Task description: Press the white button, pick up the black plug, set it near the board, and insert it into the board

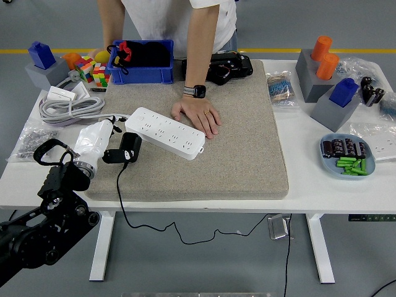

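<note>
One robot hand, the left, reaches in from the lower left over the bench, wrapped in a white cover. Its fingers grasp the black plug, which sits just off the left end of the white board, close to it but not in any socket. The plug's black cord runs down over the near edge of the bench and hangs below it.

The board lies slantwise on a grey mat, left end farther back, right end nearer. A person stands at the far side and presses one hand flat on the mat, fingers touching the board's right part; a watch is on that wrist.

On the back left part of the mat sits a blue bin with something black and red in it. A coiled white cable lies at the left, beside colourful cubes. At the right stand grey blocks with orange cylinders, and a blue dish of green and black parts.
</note>
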Motion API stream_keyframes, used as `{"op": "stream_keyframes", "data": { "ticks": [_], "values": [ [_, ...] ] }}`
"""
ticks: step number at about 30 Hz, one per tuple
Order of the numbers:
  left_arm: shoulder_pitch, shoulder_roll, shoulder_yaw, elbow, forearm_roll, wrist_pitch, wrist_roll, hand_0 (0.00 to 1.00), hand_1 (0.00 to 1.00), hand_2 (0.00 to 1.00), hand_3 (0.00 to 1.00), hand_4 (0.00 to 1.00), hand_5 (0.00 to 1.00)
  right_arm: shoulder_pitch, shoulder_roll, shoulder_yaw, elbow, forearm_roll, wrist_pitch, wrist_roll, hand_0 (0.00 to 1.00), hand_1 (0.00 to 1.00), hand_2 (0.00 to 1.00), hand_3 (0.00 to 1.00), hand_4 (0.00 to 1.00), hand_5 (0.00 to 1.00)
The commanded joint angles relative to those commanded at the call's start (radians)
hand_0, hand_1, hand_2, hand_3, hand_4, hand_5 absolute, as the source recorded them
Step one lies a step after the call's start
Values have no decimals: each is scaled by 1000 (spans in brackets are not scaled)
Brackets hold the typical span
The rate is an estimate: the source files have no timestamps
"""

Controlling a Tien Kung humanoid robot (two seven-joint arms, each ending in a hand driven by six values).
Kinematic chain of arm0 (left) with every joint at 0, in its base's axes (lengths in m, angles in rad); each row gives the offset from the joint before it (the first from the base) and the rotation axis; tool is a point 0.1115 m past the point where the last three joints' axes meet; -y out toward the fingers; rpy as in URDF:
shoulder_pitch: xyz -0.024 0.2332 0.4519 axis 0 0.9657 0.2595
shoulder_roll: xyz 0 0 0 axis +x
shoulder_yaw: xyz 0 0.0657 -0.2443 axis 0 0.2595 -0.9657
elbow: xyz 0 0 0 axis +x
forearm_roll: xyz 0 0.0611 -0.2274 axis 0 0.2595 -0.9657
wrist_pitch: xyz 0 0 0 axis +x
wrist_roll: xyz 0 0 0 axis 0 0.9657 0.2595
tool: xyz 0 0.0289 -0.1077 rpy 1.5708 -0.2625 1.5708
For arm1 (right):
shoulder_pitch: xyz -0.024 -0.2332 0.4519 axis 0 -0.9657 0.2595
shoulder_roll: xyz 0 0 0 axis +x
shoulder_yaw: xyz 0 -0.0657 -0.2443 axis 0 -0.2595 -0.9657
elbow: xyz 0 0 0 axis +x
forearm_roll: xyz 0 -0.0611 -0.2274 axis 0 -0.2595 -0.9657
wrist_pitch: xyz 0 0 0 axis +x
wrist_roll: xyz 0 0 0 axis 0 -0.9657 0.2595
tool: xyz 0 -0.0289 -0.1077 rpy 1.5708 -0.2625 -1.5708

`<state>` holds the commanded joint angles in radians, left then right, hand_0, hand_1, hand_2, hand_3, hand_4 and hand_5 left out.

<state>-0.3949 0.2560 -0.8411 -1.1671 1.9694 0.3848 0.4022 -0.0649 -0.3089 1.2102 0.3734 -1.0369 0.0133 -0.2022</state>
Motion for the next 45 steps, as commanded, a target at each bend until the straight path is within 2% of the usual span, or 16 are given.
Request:
{"op": "stream_keyframes", "data": {
  "ticks": [9,17,18,26,35,36,41,42,45],
  "values": [
    [0,-10,19,4,-9,-8,10,508,657,672,796,887,132,-1,-2,-2,0,0,1,1,801,702,687,648,711,474],
    [3,-5,5,-15,-13,-7,15,511,670,685,801,885,141,-7,-1,-2,-1,-3,2,2,802,703,687,647,710,472],
    [3,-5,1,-16,-12,-6,15,511,692,700,808,885,165,-8,-1,-3,-1,-3,2,2,803,703,687,641,699,466],
    [1,3,-22,-44,-9,-14,25,515,690,699,807,885,156,-7,1,2,-1,-3,2,3,803,703,687,641,705,470],
    [3,-4,4,-40,-45,-34,41,542,691,705,808,885,158,-8,3,2,-1,-3,5,4,803,703,687,641,703,469],
    [3,-5,6,-39,-50,-35,43,607,771,793,865,974,404,-8,3,1,-1,-2,5,4,803,703,687,640,700,465],
    [-4,-9,15,-24,-59,-40,45,607,771,793,865,974,404,-10,3,0,-2,-2,6,4,803,703,687,640,700,465],
    [-7,-10,16,-20,-58,-39,45,662,807,870,921,998,569,-10,3,0,-2,-2,6,4,803,703,687,639,702,464],
    [-14,-15,21,-5,-52,-33,49,662,807,870,921,998,569,-9,4,1,-2,-2,6,5,803,703,687,639,702,464]
  ]
}}
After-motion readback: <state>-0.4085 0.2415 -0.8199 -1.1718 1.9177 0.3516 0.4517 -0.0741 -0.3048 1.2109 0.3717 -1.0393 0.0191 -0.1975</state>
